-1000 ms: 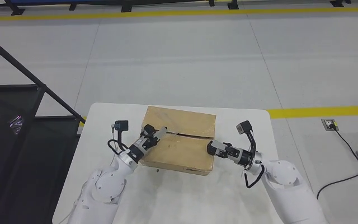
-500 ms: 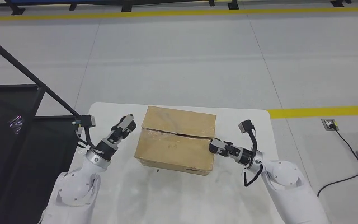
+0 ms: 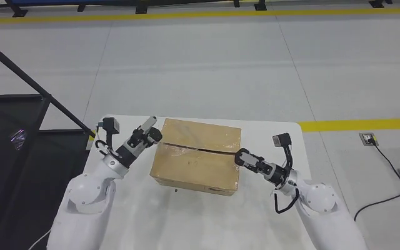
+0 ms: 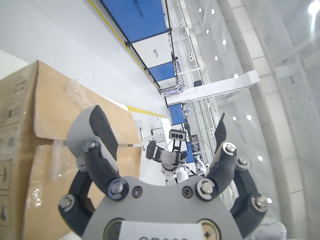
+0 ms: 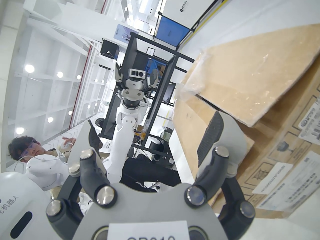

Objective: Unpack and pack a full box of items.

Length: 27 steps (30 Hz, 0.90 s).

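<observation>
A large, bright robotics test hall rather than a home or shop. The white table (image 3: 194,215) stands on a wide, pale, glossy floor marked with yellow lines (image 3: 350,125), one just off the table's right side. Far behind the table runs a row of blue and white partition panels (image 4: 140,8), under a high white ceiling dotted with round lights (image 4: 224,42). Left of the table stand a black metal frame (image 3: 47,94) and tall white shelving (image 5: 50,88)
</observation>
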### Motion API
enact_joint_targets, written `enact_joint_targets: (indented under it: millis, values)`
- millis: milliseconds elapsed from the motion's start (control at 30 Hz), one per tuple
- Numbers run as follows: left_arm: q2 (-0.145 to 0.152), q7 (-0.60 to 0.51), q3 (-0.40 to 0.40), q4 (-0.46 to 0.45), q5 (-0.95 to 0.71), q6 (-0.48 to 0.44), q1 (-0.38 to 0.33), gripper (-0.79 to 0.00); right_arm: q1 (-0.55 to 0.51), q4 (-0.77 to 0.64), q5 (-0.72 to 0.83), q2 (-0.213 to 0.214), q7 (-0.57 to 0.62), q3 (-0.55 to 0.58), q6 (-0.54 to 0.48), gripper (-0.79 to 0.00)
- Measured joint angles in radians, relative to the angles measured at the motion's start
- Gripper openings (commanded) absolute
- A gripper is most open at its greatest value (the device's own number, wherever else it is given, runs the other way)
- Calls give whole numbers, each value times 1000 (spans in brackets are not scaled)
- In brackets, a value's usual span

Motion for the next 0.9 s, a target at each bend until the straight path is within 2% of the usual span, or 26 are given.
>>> enact_joint_targets:
  millis: [133, 333, 467, 900]
  values:
    - [-6, -26, 69, 104, 7, 101, -122, 0, -4, -2, -3, 3, -2, 8, -1, 0]
    - [-11, -108, 163, 193, 51, 204, -220, 0, -8, 28, 25, 9, 15, 24, -5, 0]
    - [-11, -133, 194, 210, 77, 230, -239, 0, -2, 48, 43, 11, 30, 29, -13, 0]
    - [-29, -49, 275, 304, 76, 228, -293, 0, 15, 84, 67, 15, 44, 23, -28, 0]
